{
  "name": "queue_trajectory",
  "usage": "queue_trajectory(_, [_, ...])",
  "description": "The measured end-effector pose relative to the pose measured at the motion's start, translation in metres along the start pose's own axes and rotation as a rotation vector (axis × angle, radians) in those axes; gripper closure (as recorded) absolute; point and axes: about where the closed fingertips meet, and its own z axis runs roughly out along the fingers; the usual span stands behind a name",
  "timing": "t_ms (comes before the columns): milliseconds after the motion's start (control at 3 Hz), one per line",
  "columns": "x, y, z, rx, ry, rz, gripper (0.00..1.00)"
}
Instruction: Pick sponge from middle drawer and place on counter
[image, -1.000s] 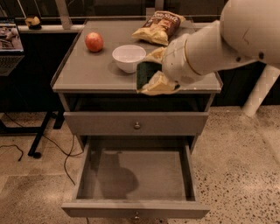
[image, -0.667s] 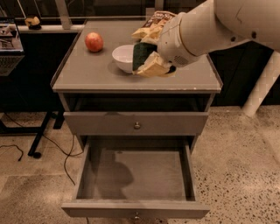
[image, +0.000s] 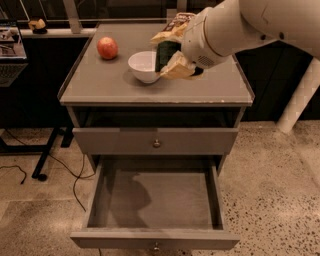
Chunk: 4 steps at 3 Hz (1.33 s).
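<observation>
Since the earlier frames the gripper has been carried from the front edge of the counter further back over it. It is now held just beside the bowl. It is clamped on the sponge, which hangs above the counter at the bowl's right rim. The drawer is left open below with nothing seen in it.

The sponge should be lowered onto bare counter right of the bowl, kept clear of the bag, and released only once contact is made. Its long axis appears roughly upright, with a broad green face turned to the camera. It would best be tipped flat first.
</observation>
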Motion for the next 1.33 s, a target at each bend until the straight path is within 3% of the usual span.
queue_trajectory(667, [0.047,-0.061,0.007,0.082,0.110,0.059,1.00])
queue_trajectory(1333, [0.074,-0.083,0.045,0.019,0.084,0.124,1.00])
